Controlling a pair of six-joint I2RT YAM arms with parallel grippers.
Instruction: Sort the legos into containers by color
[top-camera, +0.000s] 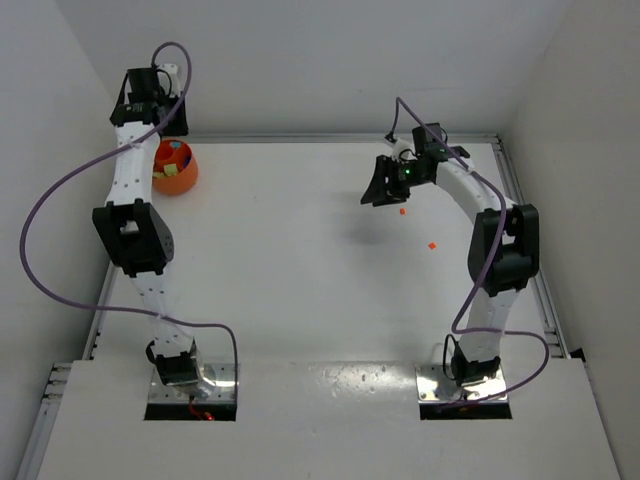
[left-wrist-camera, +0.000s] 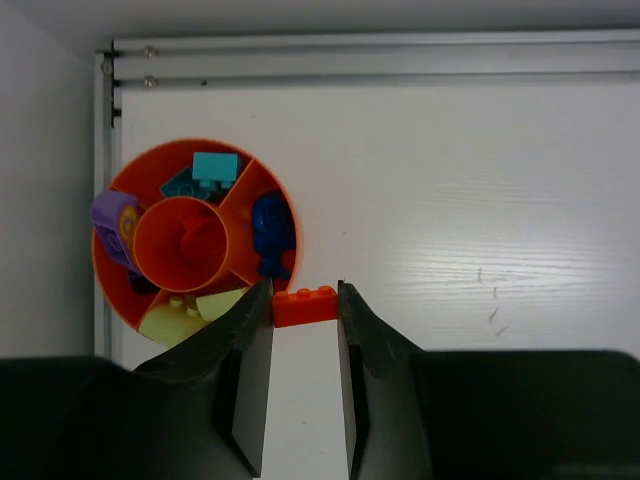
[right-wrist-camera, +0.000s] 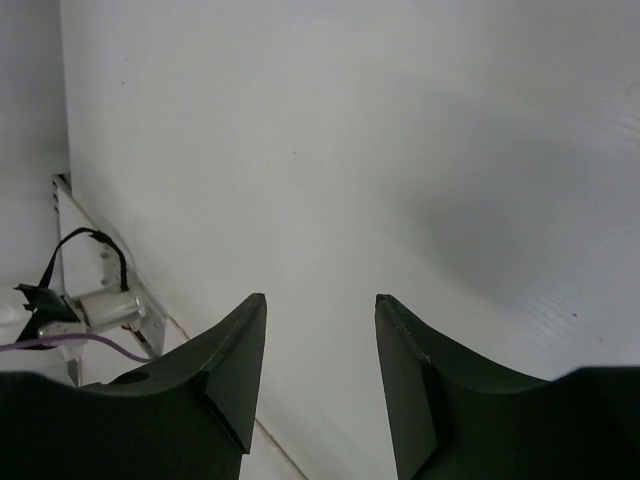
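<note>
The left gripper (left-wrist-camera: 305, 298) is clamped on 1 orange brick (left-wrist-camera: 305, 306), pinching its 2 short ends. It hangs well above the rim of the bowl (left-wrist-camera: 248, 186) in the far left corner. The bowl's compartments hold sorted legos (left-wrist-camera: 215, 165) in teal, blue, purple and yellow-green. The brick is likely light, rigid and slick, so a square pinch across flat faces suits it; a skewed one could flick it away. The right gripper (right-wrist-camera: 320, 320) hangs open and empty to the left of 2 loose bricks (top-camera: 402, 211) at the far right of the table (top-camera: 300, 290).
</note>
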